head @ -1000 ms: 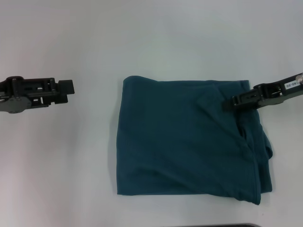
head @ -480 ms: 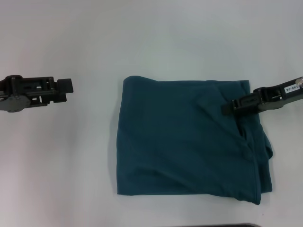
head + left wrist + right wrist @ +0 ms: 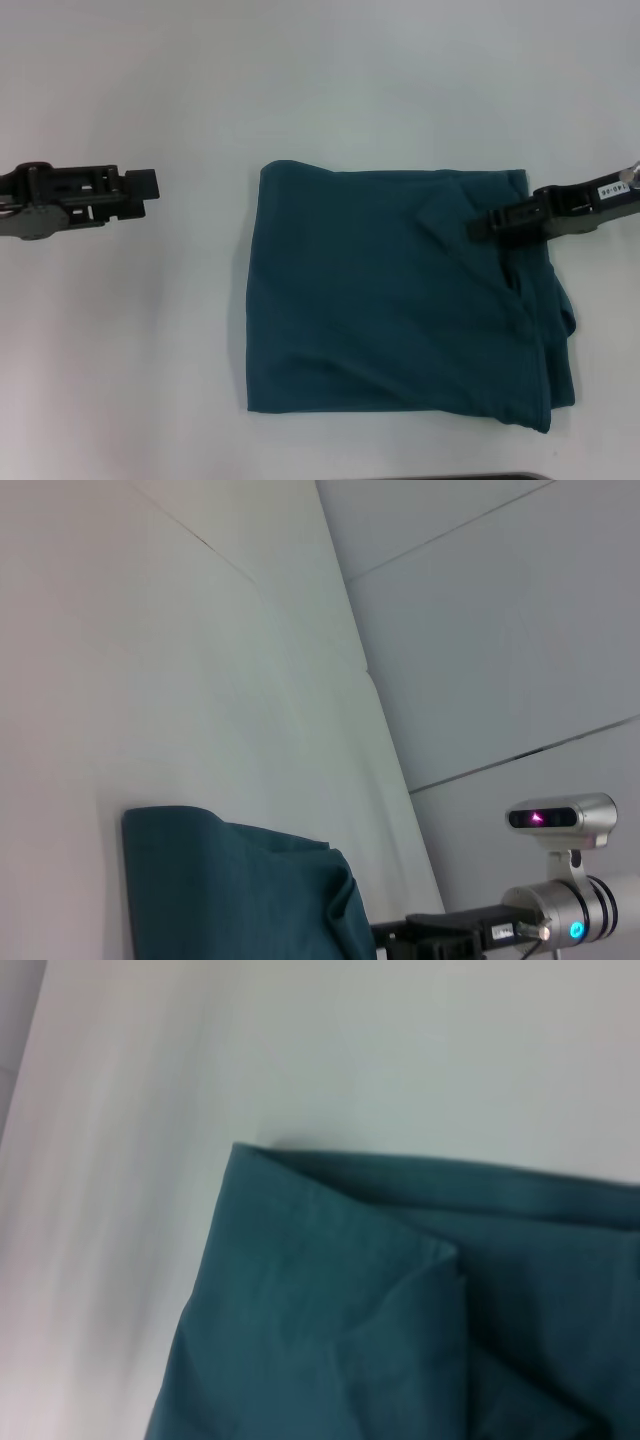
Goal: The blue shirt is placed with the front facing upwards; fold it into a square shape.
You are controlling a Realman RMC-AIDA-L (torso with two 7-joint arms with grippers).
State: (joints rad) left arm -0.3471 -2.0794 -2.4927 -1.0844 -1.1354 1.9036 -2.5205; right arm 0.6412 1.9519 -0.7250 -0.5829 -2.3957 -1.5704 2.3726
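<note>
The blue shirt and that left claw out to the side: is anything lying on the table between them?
Nothing visible does. Only bare white table lies between the left gripper and the blue shirt.

Readable text: almost none

A small white label [image 3: 611, 187] sits on the right arm near the right hand [image 3: 478, 227]; it carries dark characters too small to make out. The blue shirt [image 3: 390, 300] shows no lettering.

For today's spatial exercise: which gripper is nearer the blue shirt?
Right. The right gripper is over the blue shirt; the left gripper sits off its left edge.
</note>
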